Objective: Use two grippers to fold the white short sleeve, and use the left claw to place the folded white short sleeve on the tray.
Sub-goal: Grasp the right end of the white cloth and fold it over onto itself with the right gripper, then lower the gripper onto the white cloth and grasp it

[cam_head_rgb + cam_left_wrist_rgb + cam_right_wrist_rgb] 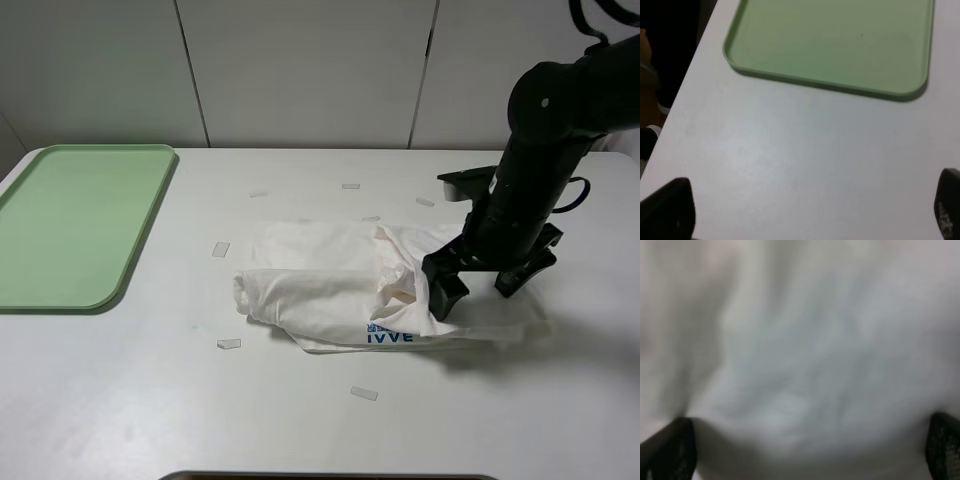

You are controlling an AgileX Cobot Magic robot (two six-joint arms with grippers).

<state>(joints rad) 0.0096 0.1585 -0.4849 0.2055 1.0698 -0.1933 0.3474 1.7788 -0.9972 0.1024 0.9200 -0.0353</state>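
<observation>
If it closed now, the right gripper (487, 280), spread wide above the bunched white short sleeve (330, 290) at 3 o'clock of the tray (80, 220), might pinch several layers and drag the heap, while the left gripper (808, 210) hangs open.

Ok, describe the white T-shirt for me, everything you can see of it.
The white short sleeve is thin, soft-looking fabric, bunched into a wrinkled, loosely folded heap on the table, right of centre and clear of the tray. Blue IVVE print shows at its near edge. The right gripper, jaws open, sits over its right end, not touching it.
</observation>
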